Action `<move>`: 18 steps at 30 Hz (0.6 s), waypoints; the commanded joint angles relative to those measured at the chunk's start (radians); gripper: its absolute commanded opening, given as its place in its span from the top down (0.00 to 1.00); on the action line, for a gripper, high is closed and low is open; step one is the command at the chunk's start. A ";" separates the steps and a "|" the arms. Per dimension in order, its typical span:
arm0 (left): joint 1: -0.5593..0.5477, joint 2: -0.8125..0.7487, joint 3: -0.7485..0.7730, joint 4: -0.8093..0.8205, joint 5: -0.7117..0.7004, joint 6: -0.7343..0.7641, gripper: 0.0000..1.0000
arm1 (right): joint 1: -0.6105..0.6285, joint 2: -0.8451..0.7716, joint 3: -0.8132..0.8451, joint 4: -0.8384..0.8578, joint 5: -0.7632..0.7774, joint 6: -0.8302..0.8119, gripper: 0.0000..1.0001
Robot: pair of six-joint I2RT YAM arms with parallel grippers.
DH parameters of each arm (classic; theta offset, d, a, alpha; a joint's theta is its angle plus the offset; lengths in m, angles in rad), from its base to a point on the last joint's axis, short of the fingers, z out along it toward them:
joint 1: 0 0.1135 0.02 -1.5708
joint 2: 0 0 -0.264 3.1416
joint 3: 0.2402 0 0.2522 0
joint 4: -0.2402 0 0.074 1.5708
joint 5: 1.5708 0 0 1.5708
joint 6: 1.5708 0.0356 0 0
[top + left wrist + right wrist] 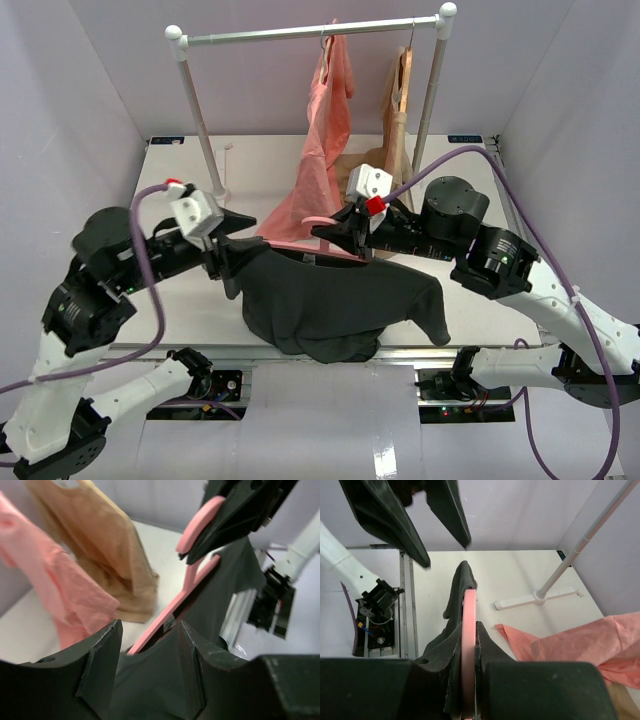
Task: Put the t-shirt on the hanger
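The slim pink plastic hanger [192, 572] is gripped in the closed right hand [345, 235], with the dark charcoal fabric t-shirt [330, 300] draped below it. The left hand [150, 625] is spread open at the hanger's far end. Unsupported there, the cloth could be pulled off by its own weight.

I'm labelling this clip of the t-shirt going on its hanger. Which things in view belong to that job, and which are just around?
Part of the job: dark t-shirt; pink hanger, clamped in the right gripper; left gripper, open.
Just around: salmon-pink garment; tan garment on a wooden hanger; clothes rail.
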 commanded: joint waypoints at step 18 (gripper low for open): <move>-0.003 -0.172 -0.227 0.111 -0.197 -0.025 0.45 | -0.001 0.014 0.217 0.109 0.285 0.107 0.92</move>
